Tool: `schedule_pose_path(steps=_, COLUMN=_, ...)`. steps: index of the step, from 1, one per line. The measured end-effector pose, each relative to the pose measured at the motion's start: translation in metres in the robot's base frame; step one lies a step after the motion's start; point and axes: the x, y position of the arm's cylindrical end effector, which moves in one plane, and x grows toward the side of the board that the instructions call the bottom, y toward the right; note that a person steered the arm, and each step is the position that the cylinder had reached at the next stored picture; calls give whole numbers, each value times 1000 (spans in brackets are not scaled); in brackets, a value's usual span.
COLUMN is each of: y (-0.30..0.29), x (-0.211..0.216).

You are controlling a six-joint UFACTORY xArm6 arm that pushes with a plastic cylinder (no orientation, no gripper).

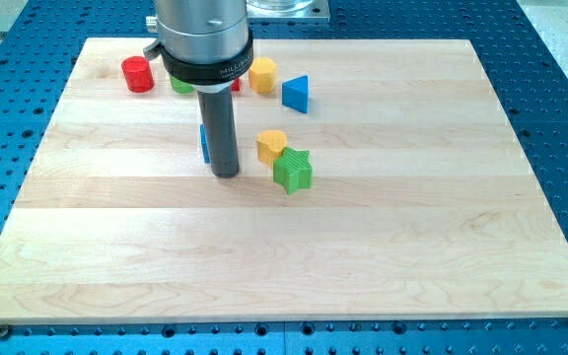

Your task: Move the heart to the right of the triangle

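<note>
My tip point(226, 174), a bare rod holding nothing, rests on the smooth wooden bench point(383, 237); the yellow heart point(271, 145) sits just right of it, blue triangle point(297, 94) beyond, probably plastic.

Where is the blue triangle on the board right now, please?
The blue triangle sits near the view's top, right of centre, just right of the yellow block.

The rod hides most of a blue block point(204, 144), a green block point(179, 84) and a red block point(236, 85). Their shapes cannot be made out.
</note>
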Motion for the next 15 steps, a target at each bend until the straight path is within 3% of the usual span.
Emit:
schedule_pose_path(steps=2, y=98, x=-28)
schedule_pose_path(steps=4, y=84, x=-28)
schedule_pose_path(steps=6, y=22, x=-29)
schedule_pose_path(steps=7, y=30, x=-36)
schedule_pose_path(steps=9, y=103, x=-52)
schedule_pose_path(steps=12, y=126, x=-33)
schedule_pose_path(steps=13, y=127, x=-51)
schedule_pose_path(steps=14, y=127, x=-105)
schedule_pose_path(steps=15, y=127, x=-106)
